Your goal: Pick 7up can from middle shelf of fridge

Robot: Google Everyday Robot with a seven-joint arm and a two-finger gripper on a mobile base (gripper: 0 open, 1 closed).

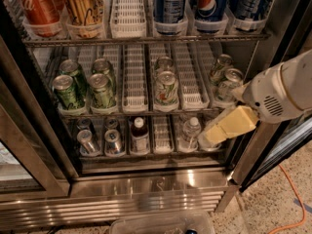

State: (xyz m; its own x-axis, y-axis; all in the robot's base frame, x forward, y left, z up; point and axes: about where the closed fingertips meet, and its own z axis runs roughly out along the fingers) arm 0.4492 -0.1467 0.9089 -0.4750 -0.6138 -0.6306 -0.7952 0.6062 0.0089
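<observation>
- 7up can [228,86]: stands upright at the front of the rightmost lane of the middle shelf [134,84], pale body, shiny top with tab facing up, backed closely by another pale can [222,65].
- Gripper [212,135]: comes in from the right on a white arm [280,94], pale yellow, tilted down toward the left; hangs below the 7up can and apart from it, in front of the right end of the bottom rack [161,152]. Fully open.
- Sharing the middle shelf: white swirl can [166,87] in a centre lane, dark green cans [68,91] in the two left lanes.
- On the top rack [146,39]: red Coca-Cola can [36,6], gold can [83,6], blue Pepsi cans [212,4].
- On the bottom rack: water bottle [191,130] just left of the gripper, capped dark bottle [139,133], small silver cans [87,140] at the left.
- Fridge [146,201]: ribbed steel grille along the base, dark frames at both sides.
- Orange cable [292,199]: lies on the speckled floor at the right.
</observation>
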